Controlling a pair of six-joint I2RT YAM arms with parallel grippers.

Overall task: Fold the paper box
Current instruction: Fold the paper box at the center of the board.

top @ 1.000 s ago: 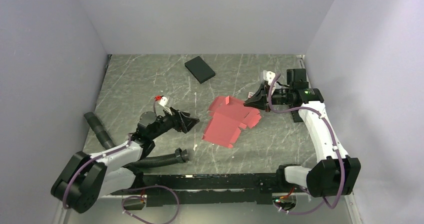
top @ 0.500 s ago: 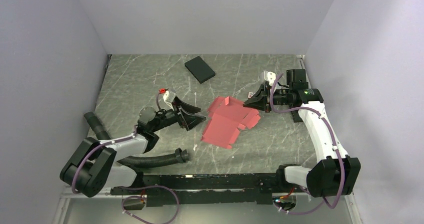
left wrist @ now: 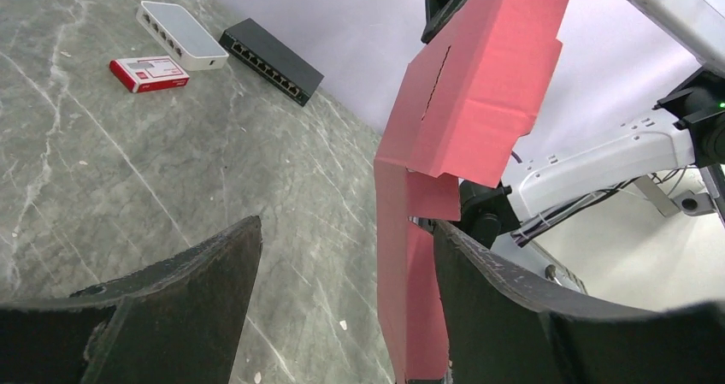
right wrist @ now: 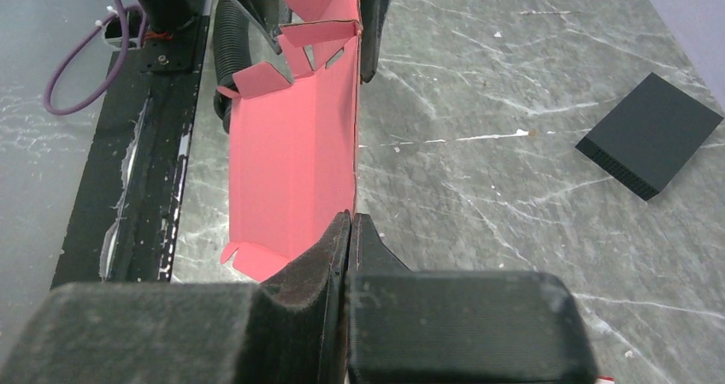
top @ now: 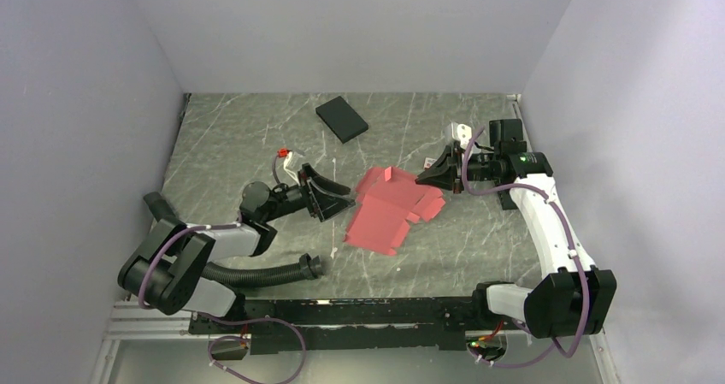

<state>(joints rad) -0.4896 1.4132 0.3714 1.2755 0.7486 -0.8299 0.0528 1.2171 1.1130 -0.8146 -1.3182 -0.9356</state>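
Second grip closing in
Spread left fingers (left wrist: 188,303) have advanced almost to the pinkish-red flat cardboard paper box (top: 389,209); right fingers (right wrist: 299,268) clench its far edge, so folding can likely start.

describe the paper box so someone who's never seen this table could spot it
On the grey marbled table, look at the middle. The paper box is the unfolded pinkish-red sheet with flaps, one edge pinched by the right gripper. Unlike the black box behind it, it is red and thin.
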